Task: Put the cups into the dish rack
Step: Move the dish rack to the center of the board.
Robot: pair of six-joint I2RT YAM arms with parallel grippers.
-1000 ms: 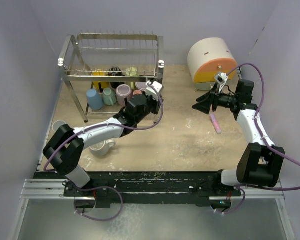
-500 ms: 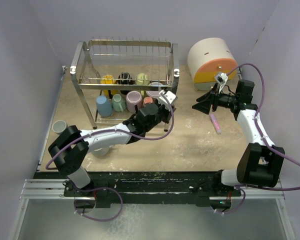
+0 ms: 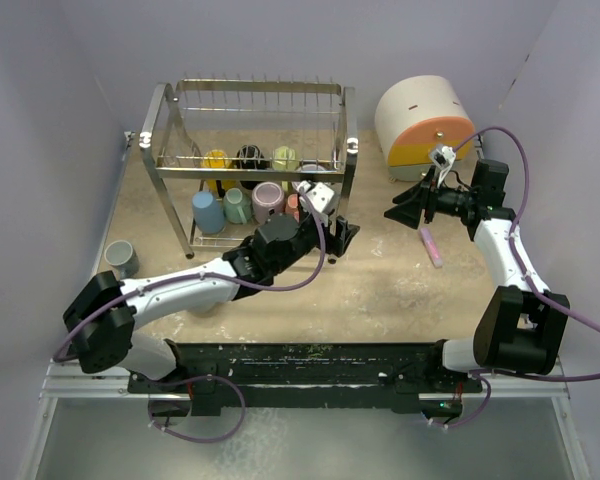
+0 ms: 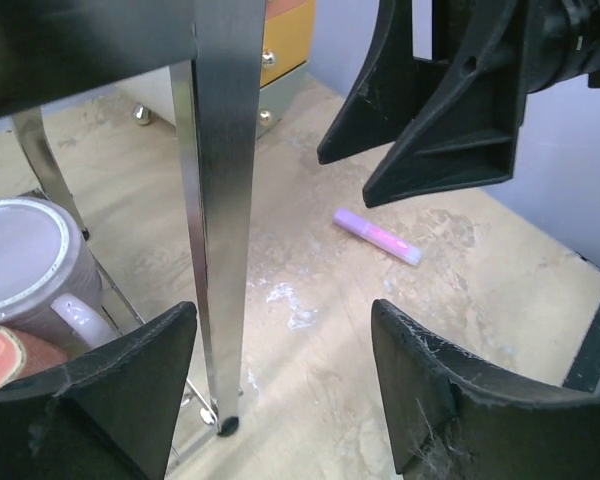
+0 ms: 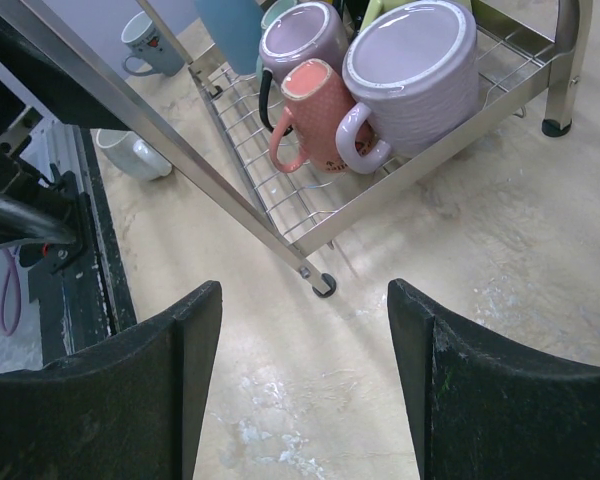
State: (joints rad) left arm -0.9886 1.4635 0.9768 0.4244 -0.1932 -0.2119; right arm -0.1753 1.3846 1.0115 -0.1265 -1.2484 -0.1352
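Your dish rack (image 3: 260,86), shiny silver wire in two tiers, stands at the back left, the cups (image 5: 410,70) in lavender, salmon, blue, teal, yellow, black and green crowded on its lower tier. Both pincers gape wide and empty, the left gripper (image 4: 280,325) astride one of its front legs, the right gripper (image 5: 305,300) well apart. A white cup (image 5: 130,155) shows clearly only from the right wrist

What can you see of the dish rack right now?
The dish rack is shiny silver metal wire, two tiers, upright on the beige table, far left. Its top tier is slotted; the lower wire shelf carries mugs, including a lavender mug and a salmon mug. Its near right leg stands between the fingers of the open left gripper.
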